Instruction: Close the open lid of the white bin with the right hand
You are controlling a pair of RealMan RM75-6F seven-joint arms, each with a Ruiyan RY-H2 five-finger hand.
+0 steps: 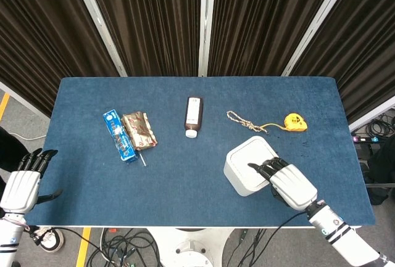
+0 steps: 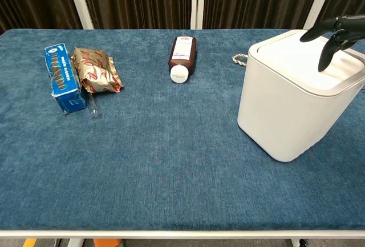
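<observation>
The white bin (image 1: 244, 167) (image 2: 288, 104) stands at the front right of the blue table, and its lid (image 2: 299, 53) lies flat and shut on top. My right hand (image 1: 290, 182) hovers at the bin's right side, its dark fingertips (image 2: 328, 36) spread over the lid's right edge and holding nothing. Whether they touch the lid I cannot tell. My left hand (image 1: 23, 180) hangs off the table's front left corner, fingers apart and empty.
A brown bottle (image 1: 193, 116) lies at mid table. A blue box (image 1: 119, 135) and a foil packet (image 1: 139, 130) lie at the left. A rope piece (image 1: 244, 121) and a yellow tape measure (image 1: 295, 121) lie behind the bin.
</observation>
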